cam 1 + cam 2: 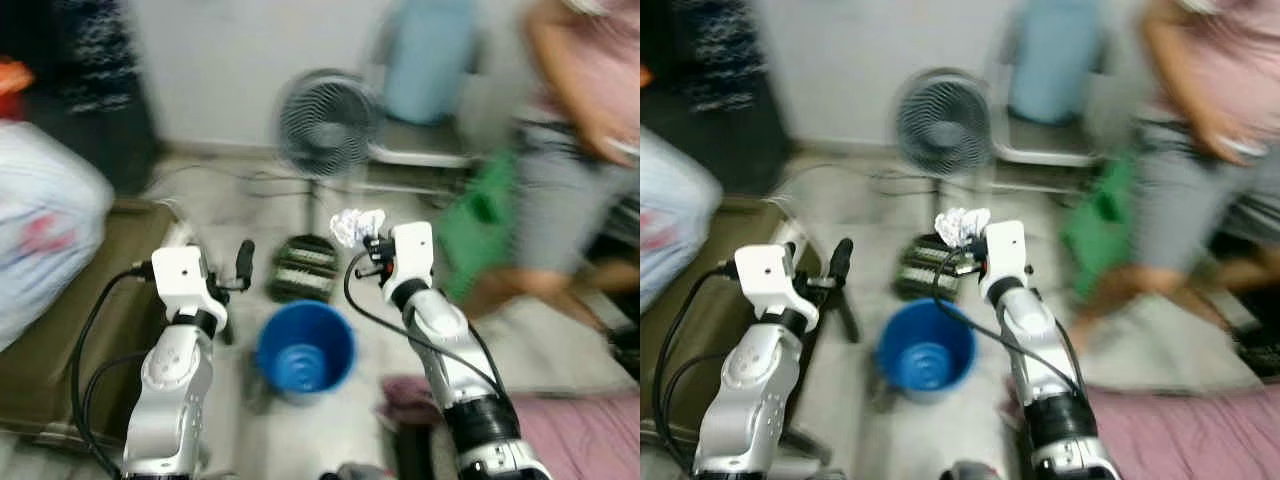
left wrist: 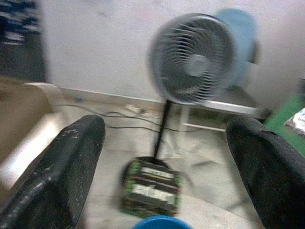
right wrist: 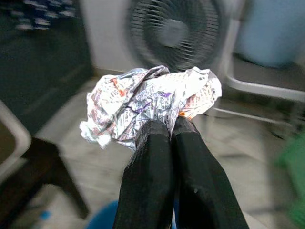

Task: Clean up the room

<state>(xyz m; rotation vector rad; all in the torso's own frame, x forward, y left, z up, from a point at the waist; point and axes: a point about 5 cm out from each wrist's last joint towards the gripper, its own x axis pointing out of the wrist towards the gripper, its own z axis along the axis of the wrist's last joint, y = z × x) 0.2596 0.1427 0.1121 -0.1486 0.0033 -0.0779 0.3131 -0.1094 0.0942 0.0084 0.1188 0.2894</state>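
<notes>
My right gripper (image 3: 170,130) is shut on a crumpled ball of printed paper (image 3: 147,102), held up in front of me; the paper ball (image 1: 356,225) hangs beyond and slightly right of a blue bucket (image 1: 304,350) that stands on the floor between my arms. My left gripper (image 2: 162,143) is open with nothing between its fingers (image 2: 62,167), raised at the left of the bucket (image 1: 927,355). All the views are blurred.
A standing fan (image 1: 325,125) and a dark green-striped box (image 1: 304,267) lie ahead on the floor. A person (image 1: 560,160) stands at the right by something green (image 1: 480,215). A brown table (image 1: 60,330) with a white bundle (image 1: 40,220) is at the left; a pink cloth (image 1: 560,430) lies at the lower right.
</notes>
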